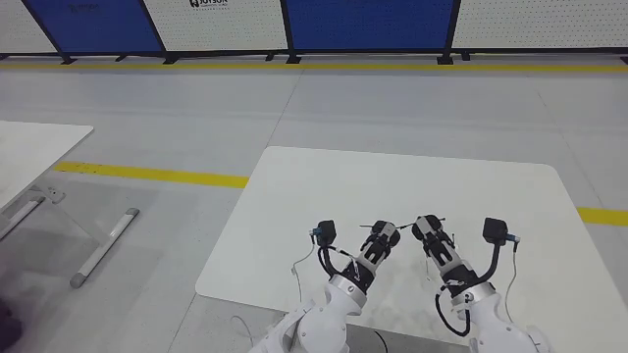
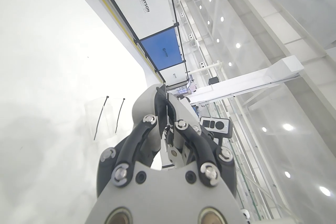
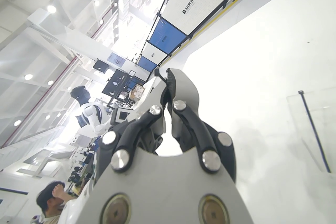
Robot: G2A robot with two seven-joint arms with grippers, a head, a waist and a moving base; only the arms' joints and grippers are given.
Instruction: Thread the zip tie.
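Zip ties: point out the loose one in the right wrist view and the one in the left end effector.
Loose zip tie [image 3: 314, 130], right wrist view, mid-strap.
Held zip tie [image 2: 167, 104], left wrist view, exposed strap.

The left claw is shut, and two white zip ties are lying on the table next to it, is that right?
Not quite. The two zip ties are black, not white, as the left wrist view shows. The rest holds: the left claw is shut, and they lie on the table next to it.
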